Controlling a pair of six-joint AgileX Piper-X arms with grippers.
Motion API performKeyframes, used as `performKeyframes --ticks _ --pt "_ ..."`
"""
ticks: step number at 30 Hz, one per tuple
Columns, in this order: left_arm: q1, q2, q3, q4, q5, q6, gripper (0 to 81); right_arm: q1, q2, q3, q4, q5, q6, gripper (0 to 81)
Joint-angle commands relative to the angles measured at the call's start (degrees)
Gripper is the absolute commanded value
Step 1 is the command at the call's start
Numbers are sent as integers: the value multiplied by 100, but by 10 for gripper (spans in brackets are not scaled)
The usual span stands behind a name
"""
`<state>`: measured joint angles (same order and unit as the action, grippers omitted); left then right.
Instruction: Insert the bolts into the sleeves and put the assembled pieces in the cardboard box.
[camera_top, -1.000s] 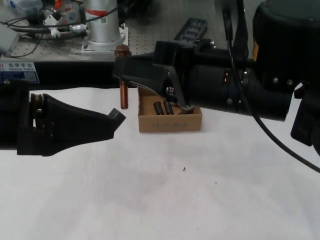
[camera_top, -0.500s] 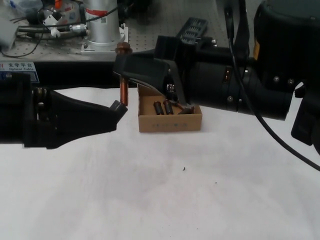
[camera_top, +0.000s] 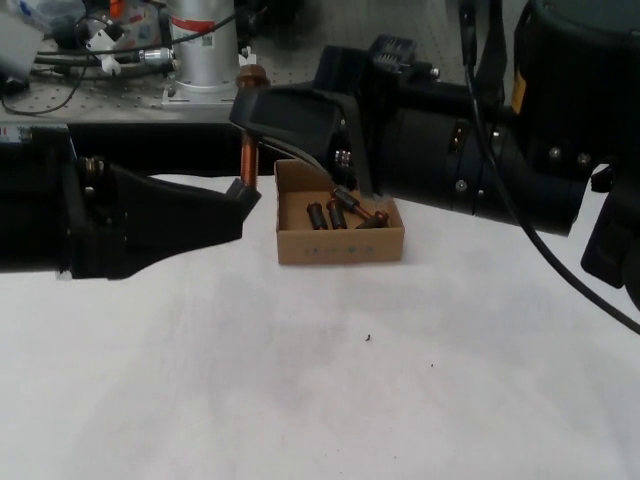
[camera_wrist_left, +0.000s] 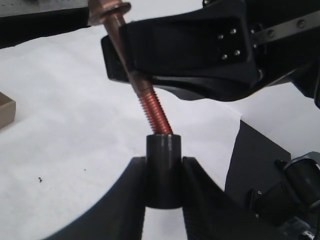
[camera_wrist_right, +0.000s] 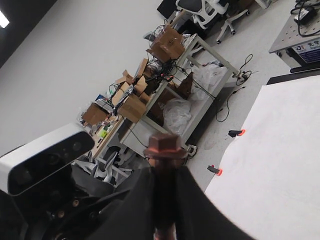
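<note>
high view: right hand (camera_top: 246, 115) grips a copper bolt (camera_top: 246, 160) upright, near the cardboard box (camera_top: 340, 246) on the surface (camera_top: 300, 380). left wrist view: left hand (camera_wrist_left: 163, 167) clamps a dark sleeve (camera_wrist_left: 163, 150), bolt tip at its mouth. right wrist view: bolt shank between its fingers (camera_wrist_right: 142, 200).

Coppery threaded metal bolt (camera_wrist_left: 150, 107), matt black sleeve (camera_wrist_left: 163, 170), brown cardboard box (camera_top: 340, 243), white cloth bench (camera_top: 320, 400)

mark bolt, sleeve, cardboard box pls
bolt (camera_wrist_left: 153, 109): left wrist view, on the threaded part of its shank.
sleeve (camera_wrist_left: 163, 170): left wrist view, on its dark side wall.
cardboard box (camera_top: 340, 246): high view, on its front wall.
</note>
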<state>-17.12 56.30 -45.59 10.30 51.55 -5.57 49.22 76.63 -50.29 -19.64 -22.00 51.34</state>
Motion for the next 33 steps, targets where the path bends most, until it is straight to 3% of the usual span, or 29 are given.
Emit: performKeyframes --ticks 1,16,24,33 --pt "-29 82 -23 -171 -123 -130 7 143 -4 -74 -219 -171 51 28" --pt "-29 193 -23 -615 -37 -347 7 162 -4 -74 -263 -71 -30 28" --pt "-29 193 -23 -615 -420 -393 7 200 -237 -74 166 252 -863 28" --pt "-29 193 -23 -1369 -503 -1080 7 498 -274 -74 393 621 -1129 28"
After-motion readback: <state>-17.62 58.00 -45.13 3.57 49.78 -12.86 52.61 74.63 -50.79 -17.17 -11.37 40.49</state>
